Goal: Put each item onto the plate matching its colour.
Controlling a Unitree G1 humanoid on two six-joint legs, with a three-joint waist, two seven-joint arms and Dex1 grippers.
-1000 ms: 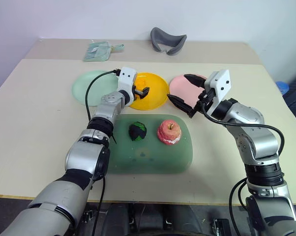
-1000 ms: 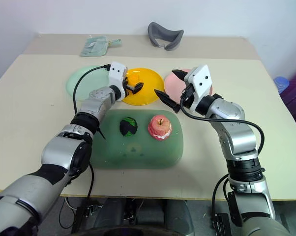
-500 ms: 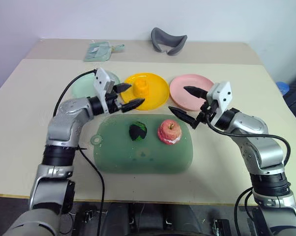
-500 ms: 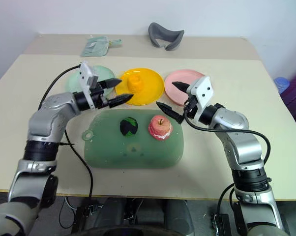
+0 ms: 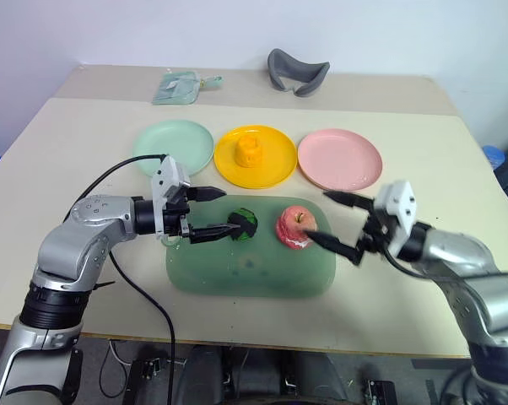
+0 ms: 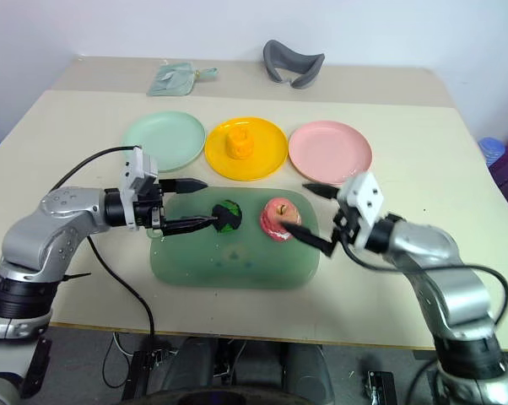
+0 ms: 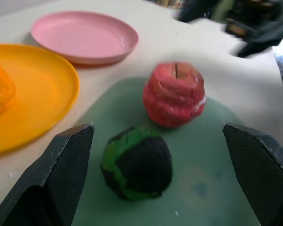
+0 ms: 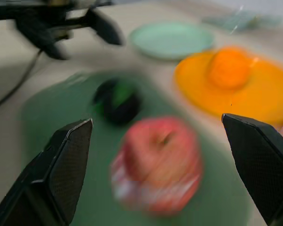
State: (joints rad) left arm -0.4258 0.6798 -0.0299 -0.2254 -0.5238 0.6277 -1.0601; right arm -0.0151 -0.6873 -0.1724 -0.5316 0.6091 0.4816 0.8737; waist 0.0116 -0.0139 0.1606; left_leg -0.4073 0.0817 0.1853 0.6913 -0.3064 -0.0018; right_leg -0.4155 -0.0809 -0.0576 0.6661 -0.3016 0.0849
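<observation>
A pale beige table (image 5: 60, 177) carries three round plates in a row: a mint green plate (image 5: 174, 147) on the robot's left, a yellow plate (image 5: 256, 156) in the middle and a pink plate (image 5: 339, 159) on the right, set just beside one another. Nearer the robot, a translucent green mat (image 5: 251, 270) lies flat on the tabletop. At the far edge lie a small pale green pouch (image 5: 181, 86) and a curved grey object (image 5: 297, 71), well apart from the plates.
</observation>
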